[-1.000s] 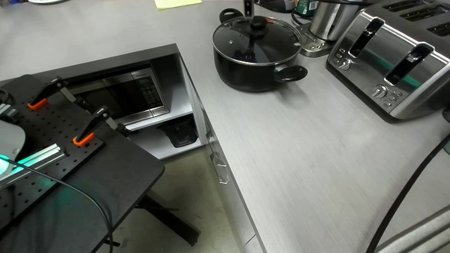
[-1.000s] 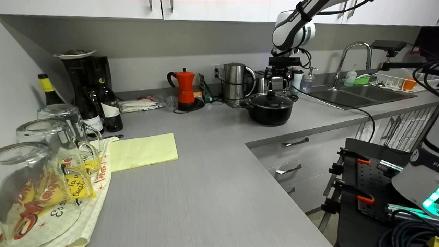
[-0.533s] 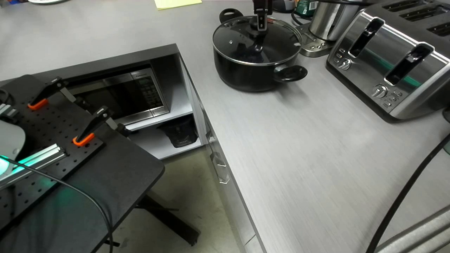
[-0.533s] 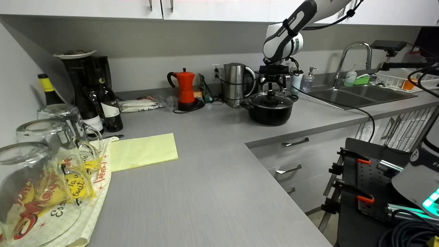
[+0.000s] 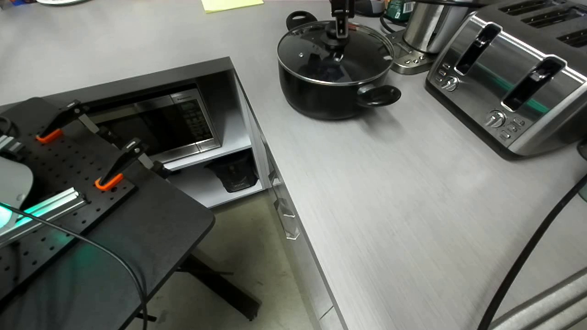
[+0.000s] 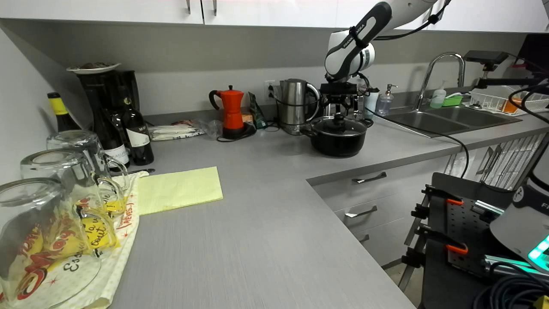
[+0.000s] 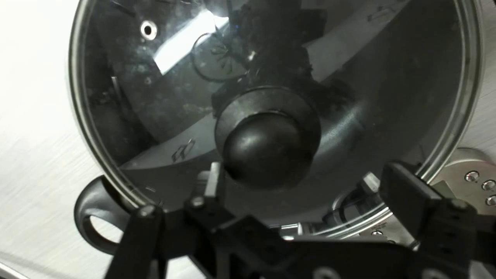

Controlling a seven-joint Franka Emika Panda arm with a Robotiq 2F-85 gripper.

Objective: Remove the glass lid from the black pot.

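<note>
In both exterior views, the glass lid (image 5: 321, 55) sits on the black pot (image 5: 328, 98), under the jaws. In the wrist view the jaws are spread, and the knob (image 7: 267, 151) lies ahead, towards one side of them. The step seems alignment; next they should centre around it, then close.

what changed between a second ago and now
The end effector has come down close to the knob of the glass lid, also shifting left, toward the steel kettle, in an exterior view. Nothing was taken hold of: the jaws stand apart. The lid rests on the black pot as before.
</note>
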